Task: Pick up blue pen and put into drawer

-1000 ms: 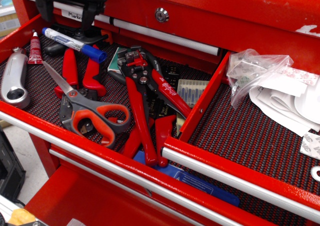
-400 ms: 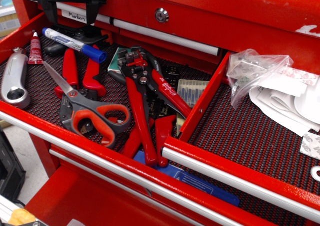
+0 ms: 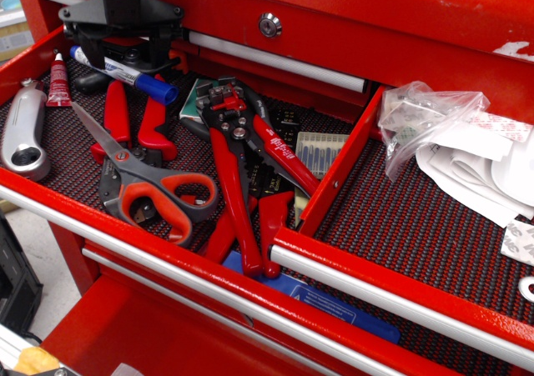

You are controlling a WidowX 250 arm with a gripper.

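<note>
- We see the gripper [image 3: 123,52] at the far left of the open drawer [image 3: 50,201], right above the blue pen [image 3: 125,75]; its black body hides the fingertips, so we cannot tell whether they are apart or together.
- The blue pen lies on the drawer's mat at the far left, blue cap pointing right, resting over the red-handled pliers [image 3: 132,119].
- Just left of it we see a small red-and-white tube [image 3: 57,82], and further left a silver utility knife [image 3: 25,132].
- Nearer to us lie scissors [image 3: 142,180]; to their right a red wire stripper [image 3: 246,163].
</note>
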